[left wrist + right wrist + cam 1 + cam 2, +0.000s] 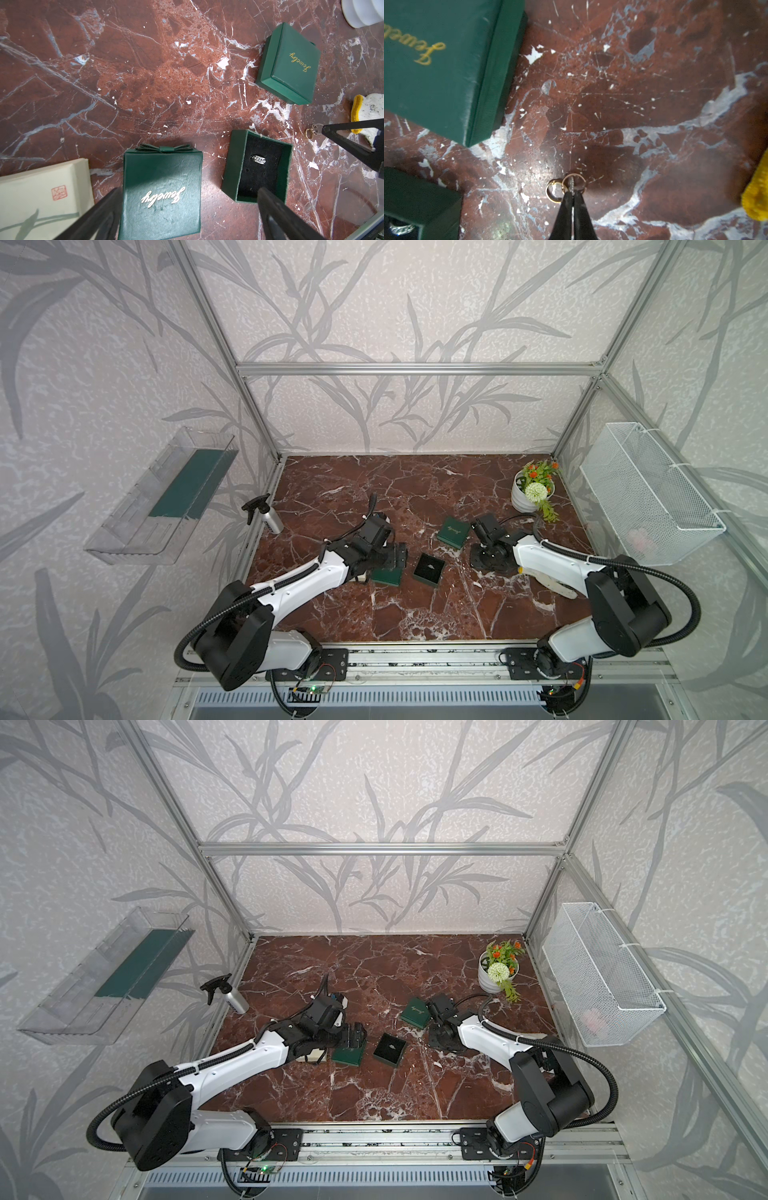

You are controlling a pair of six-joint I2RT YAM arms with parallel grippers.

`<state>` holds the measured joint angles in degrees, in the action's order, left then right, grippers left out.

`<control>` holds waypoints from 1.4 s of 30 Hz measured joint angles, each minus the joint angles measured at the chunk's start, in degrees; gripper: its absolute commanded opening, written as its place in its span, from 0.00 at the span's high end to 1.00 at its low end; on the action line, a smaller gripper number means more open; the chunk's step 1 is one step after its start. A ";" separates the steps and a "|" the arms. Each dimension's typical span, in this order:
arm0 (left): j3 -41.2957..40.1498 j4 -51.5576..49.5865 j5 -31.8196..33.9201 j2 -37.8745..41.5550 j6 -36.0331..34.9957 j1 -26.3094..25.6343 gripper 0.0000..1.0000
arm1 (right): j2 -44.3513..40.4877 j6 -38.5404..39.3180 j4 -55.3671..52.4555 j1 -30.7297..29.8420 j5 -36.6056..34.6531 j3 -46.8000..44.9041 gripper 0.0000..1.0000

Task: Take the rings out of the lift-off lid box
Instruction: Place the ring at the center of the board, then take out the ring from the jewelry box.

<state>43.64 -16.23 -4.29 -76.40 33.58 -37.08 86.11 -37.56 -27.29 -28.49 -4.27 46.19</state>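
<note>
Rings (556, 200), thin pale metal hoops: we see at least two on red-brown marble tabletop (654, 83), touching. Right gripper (572, 193) jaws narrow, seemingly pinching studded ring (572, 184) on edge; view blurred. Bare marble all around, green gold-lettered square box (288, 62) near. Open dark green box base (228, 166) holds silver ring (257, 159) in black foam. Left gripper (189, 190) spread wide over closed green bow-topped box (162, 166).

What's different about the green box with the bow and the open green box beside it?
The bow box is shut; the open box has no lid on. The bow box shows silver writing; the open box shows black lining and a ring. Both are dark green, sitting on the marble table.
</note>
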 measured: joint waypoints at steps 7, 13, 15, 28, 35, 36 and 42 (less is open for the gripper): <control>0.00 0.00 0.39 0.33 -0.20 0.00 0.02 | -2.23 1.75 -0.68 -0.22 1.75 1.03 0.54; 0.00 0.07 0.87 0.42 -0.48 0.00 0.02 | -6.34 5.42 0.13 -5.22 2.84 2.19 0.65; 0.00 0.11 0.85 0.44 -0.48 0.00 0.02 | -6.16 7.41 0.50 -9.03 2.82 3.89 0.70; -0.33 0.24 1.20 2.51 -0.44 0.00 0.02 | 5.62 14.19 1.81 -18.84 1.75 12.33 0.74; -0.33 0.22 1.20 2.51 -0.35 0.00 0.02 | 9.99 15.19 1.81 -20.46 1.27 14.27 0.73; -0.33 0.22 1.22 2.51 -0.33 0.00 0.01 | 10.32 15.21 1.75 -20.59 1.27 14.60 0.73; -0.33 0.15 1.27 2.51 -0.13 0.00 0.01 | 12.92 15.58 1.77 -20.83 0.24 15.89 0.72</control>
<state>43.31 -16.08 -3.03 -73.89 33.45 -37.08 99.02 -21.98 -25.52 -49.32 -4.03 62.08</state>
